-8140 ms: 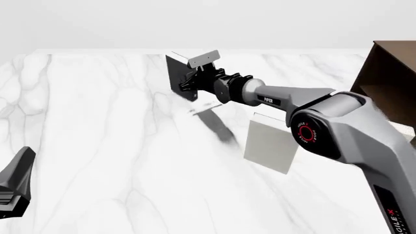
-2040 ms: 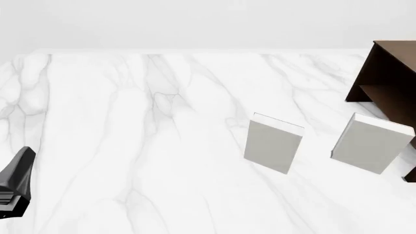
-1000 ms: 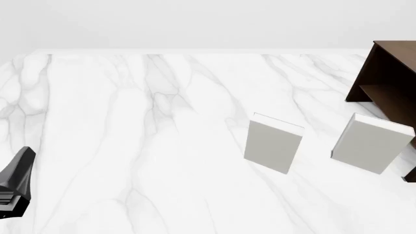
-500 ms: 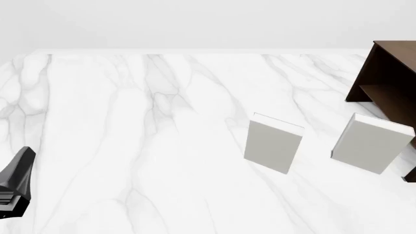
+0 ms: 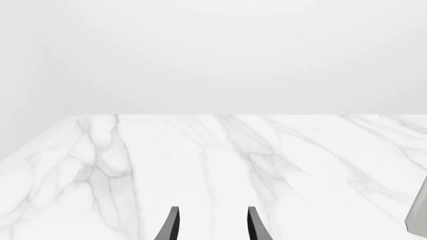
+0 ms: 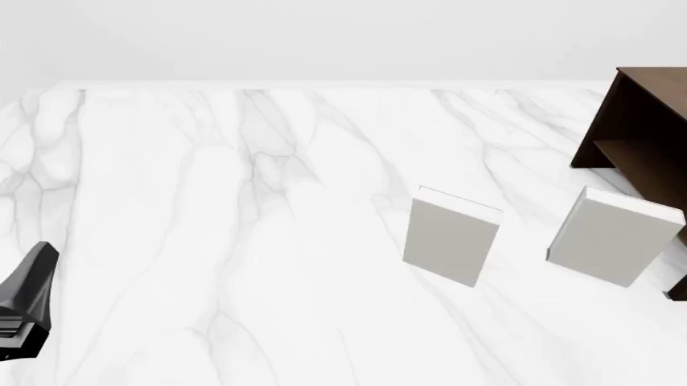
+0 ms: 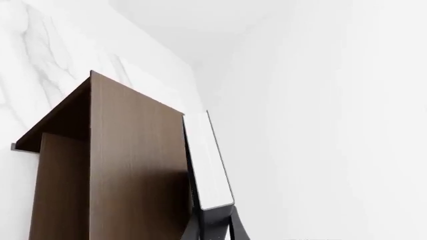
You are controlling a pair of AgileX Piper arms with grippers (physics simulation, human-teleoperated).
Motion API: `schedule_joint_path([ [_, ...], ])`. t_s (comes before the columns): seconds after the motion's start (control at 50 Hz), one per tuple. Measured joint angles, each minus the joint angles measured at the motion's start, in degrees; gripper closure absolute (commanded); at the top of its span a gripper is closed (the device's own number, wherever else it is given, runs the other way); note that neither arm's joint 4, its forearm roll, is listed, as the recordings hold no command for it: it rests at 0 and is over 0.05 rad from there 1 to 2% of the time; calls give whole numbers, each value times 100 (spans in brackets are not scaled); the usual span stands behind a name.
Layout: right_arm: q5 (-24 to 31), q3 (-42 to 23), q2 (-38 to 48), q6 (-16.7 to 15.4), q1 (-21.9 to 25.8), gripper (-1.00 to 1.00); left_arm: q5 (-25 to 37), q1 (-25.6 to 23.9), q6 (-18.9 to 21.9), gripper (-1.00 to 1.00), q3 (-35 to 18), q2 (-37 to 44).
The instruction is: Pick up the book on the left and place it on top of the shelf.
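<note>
My right gripper (image 7: 215, 227) is clamped on the book (image 7: 208, 160), its pale shape upright by the shelf (image 7: 127, 165). If I let go with it standing on edge, it may tip off. Left gripper (image 5: 211, 226) idles, parted and holding nothing.

Matt wooden shelf (image 7: 127, 165), marble table (image 6: 215, 241).
</note>
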Motion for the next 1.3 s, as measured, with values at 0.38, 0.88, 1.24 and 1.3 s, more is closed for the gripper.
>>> schedule_joint_path([
  [0.38,-19,195,70,277,46,-100,0,0,0,-100,0,0],
  [0.88,84,1071,-988,951,286,-100,0,0,0,-100,0,0],
  [1.24,63,1370,-1505,1378,554,-100,0,0,0,-100,0,0],
  [1.3,33,1406,-1593,1471,610,-100,0,0,0,-100,0,0],
])
